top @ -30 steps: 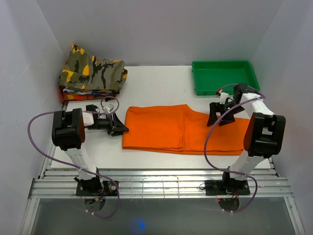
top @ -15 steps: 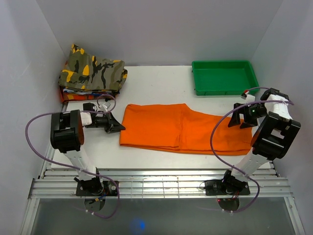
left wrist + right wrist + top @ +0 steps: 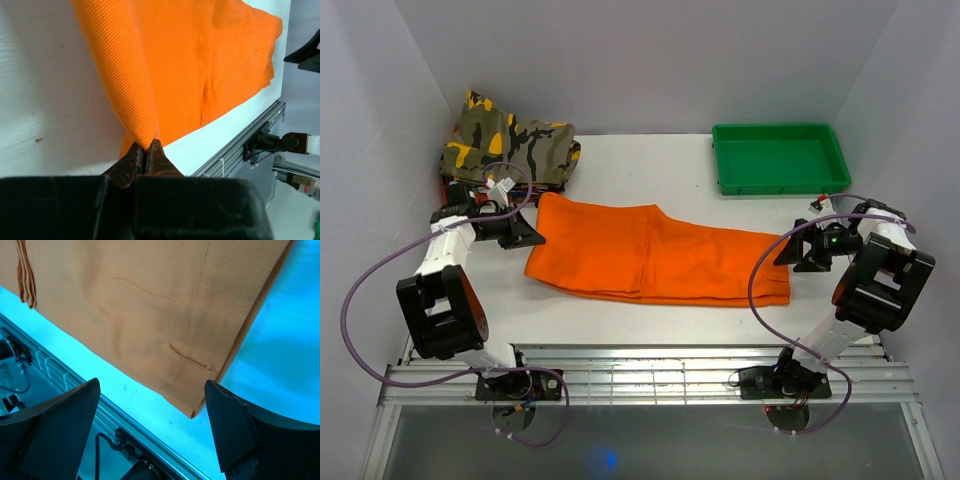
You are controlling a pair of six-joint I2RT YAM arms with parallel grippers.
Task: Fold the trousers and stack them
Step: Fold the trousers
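The orange trousers lie lengthwise across the white table, folded into a long band. My left gripper is at their left end, shut on a pinch of the fabric. In the left wrist view the cloth rises in a ridge out of the closed tips. My right gripper hovers just off the trousers' right end, open and holding nothing. In the right wrist view its wide-set fingers frame the near right corner of the orange fabric.
A folded camouflage garment tops a pile at the back left corner, close behind my left arm. A green tray stands at the back right. A metal rail runs along the table's near edge. White walls close in both sides.
My left gripper shut on the trousers' left end and pulled it left and toward the back, dragging the whole garment leftward. The right gripper drew off the cloth to its right end.
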